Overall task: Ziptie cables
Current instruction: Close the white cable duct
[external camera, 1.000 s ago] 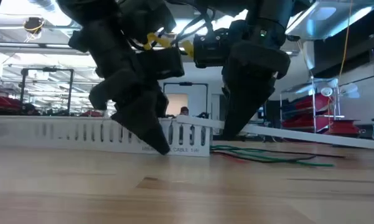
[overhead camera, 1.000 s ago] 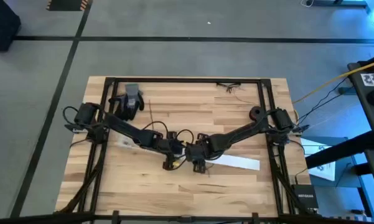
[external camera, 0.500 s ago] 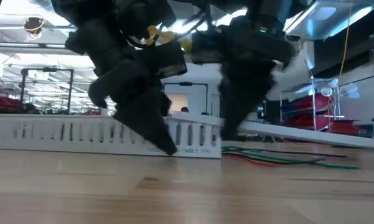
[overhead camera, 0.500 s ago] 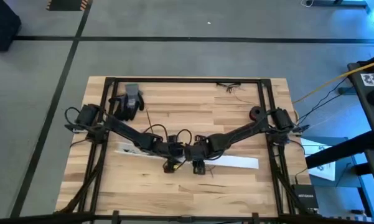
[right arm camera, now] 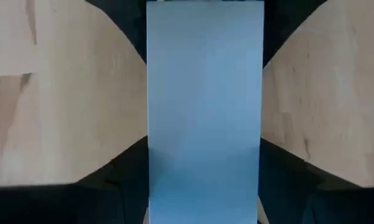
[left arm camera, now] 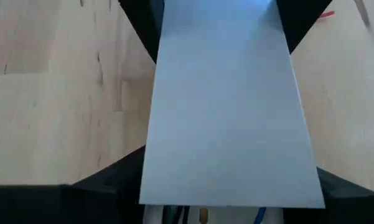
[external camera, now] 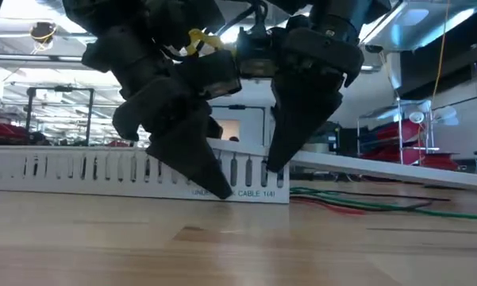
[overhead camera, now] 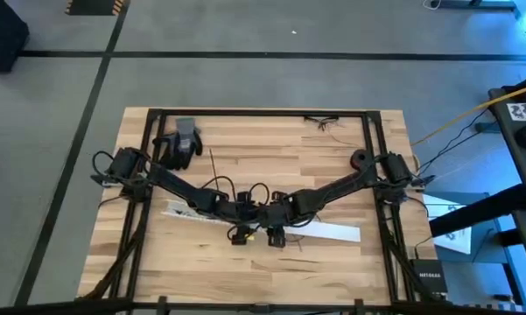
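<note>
Overhead: left gripper [overhead camera: 238, 234] and right gripper [overhead camera: 277, 236] meet mid-desk [overhead camera: 333, 166] over a white slotted strip and its smooth cover; the ziptie [overhead camera: 213, 163] lies well apart behind them. Low view: cables [external camera: 373, 205] lie beside the slotted strip [external camera: 103, 171]. Wrist views: each pair of fingers clamps a white strip [left arm camera: 227, 106] [right arm camera: 204, 106]. Best to fit the smooth cover onto the slotted strip, closing it over the cables.
</note>
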